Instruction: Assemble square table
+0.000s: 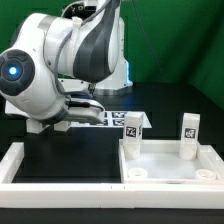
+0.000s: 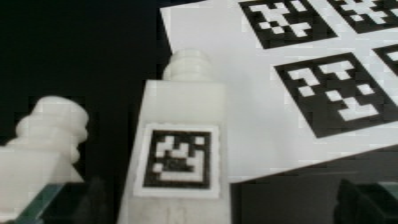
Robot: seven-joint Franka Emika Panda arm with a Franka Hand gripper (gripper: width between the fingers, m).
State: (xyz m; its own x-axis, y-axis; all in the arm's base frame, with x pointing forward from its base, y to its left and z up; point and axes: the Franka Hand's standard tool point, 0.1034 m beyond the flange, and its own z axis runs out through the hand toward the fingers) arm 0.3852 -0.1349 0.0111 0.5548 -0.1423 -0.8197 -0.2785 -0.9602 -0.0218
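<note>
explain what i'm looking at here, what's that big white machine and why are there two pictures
The big white machine is a robot arm that is putting a small square table together. One picture comes from a camera standing off the arm. The other comes from a camera on its wrist, looking down past the gripper.

On the black surface lies the white table panel, with two upright legs at its far edge. The wrist view shows two loose legs beside the marker board, a flat sheet of printed tags. The gripper looks open and holds nothing.
</note>
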